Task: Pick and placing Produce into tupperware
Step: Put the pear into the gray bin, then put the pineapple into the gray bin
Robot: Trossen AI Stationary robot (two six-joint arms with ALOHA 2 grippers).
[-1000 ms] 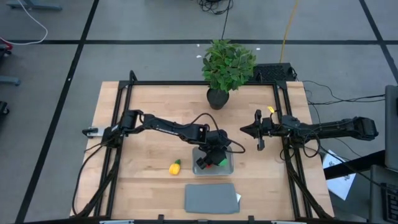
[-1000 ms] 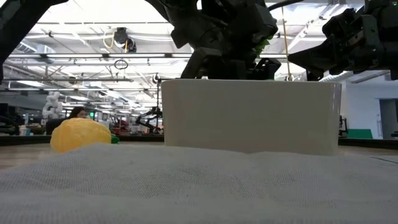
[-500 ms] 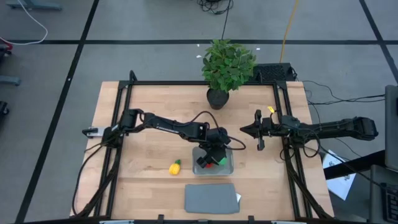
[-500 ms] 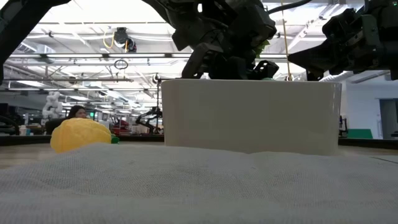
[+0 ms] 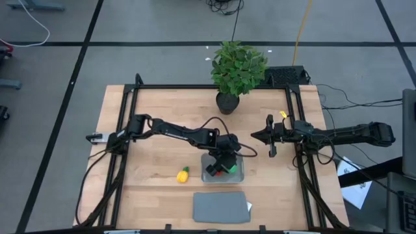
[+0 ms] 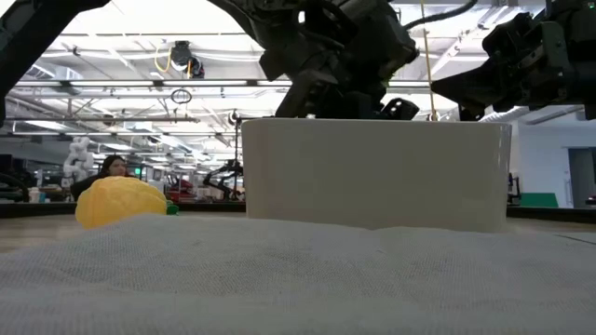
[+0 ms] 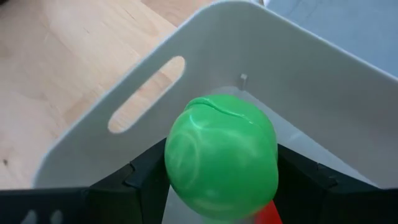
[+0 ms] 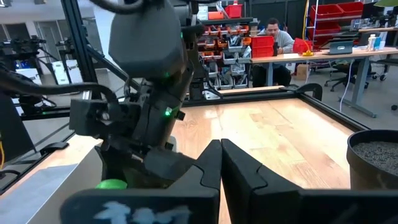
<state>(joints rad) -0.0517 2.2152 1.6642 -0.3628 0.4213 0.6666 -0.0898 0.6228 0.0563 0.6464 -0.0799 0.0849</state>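
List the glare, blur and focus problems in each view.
High view: even light, sharp, no glare. Low view: bright ceiling lights wash out the background, the grey cloth fills the foreground as a soft blur, and the arms over the tupperware are dark silhouettes. Left wrist view: the green produce is close and slightly soft. Right wrist view: the right gripper is blurred, the room beyond sharper.

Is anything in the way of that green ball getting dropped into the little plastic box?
Nothing visible is. The left gripper holds the green ball already inside the walls of the tupperware, over its floor. A bit of the red piece peeks out beneath it, to one side, so it may land against that.
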